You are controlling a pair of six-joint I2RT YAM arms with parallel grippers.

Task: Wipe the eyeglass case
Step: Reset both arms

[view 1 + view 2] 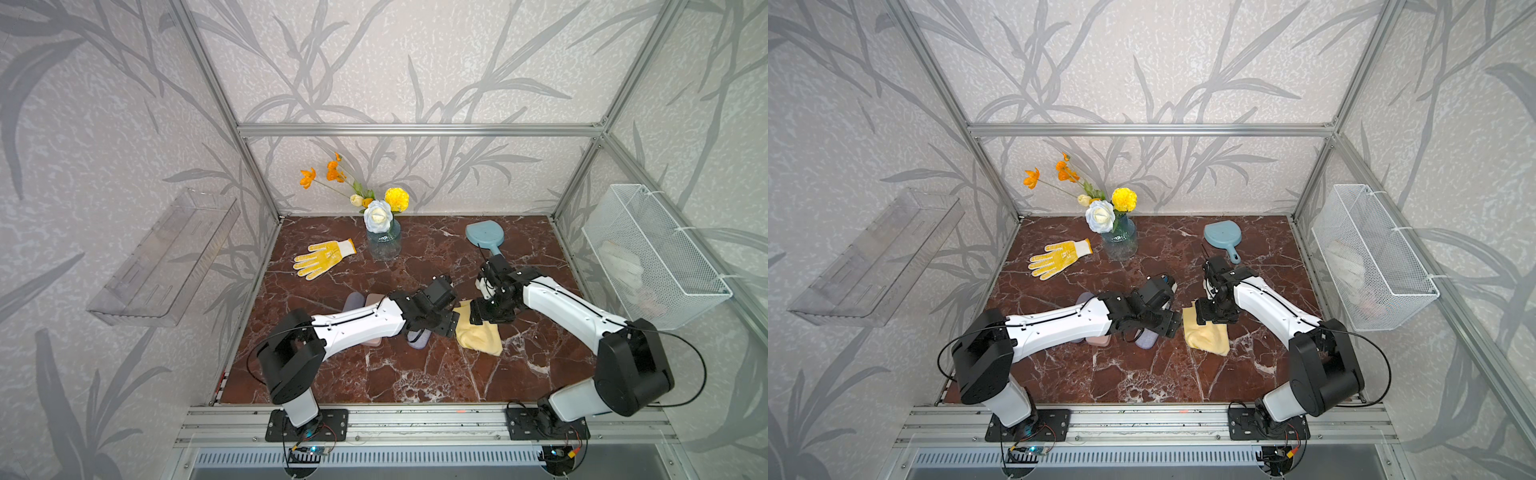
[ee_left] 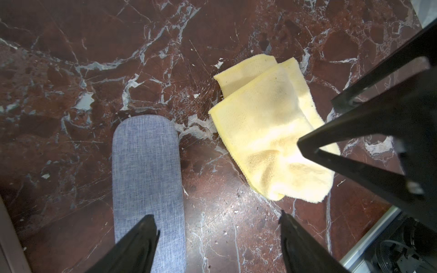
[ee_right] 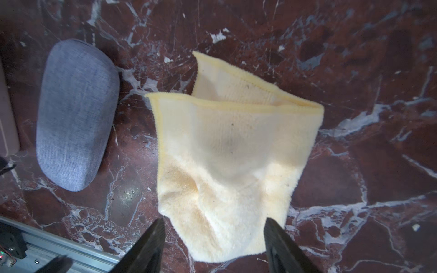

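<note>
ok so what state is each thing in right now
case: shut, lying flat
cloth: folded, lying loose, not held
left pincer: open, partly over the case
right pincer: open, over the cloth's near end
glove: lying flat
vase: upright, flowers in it

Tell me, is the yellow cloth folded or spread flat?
Folded: the yellow cloth lies doubled, with two hemmed edges overlapping.

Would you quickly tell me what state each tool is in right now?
Left tool: open, holding nothing, by the grey eyeglass case.
Right tool: open, holding nothing, over the yellow cloth.
</note>
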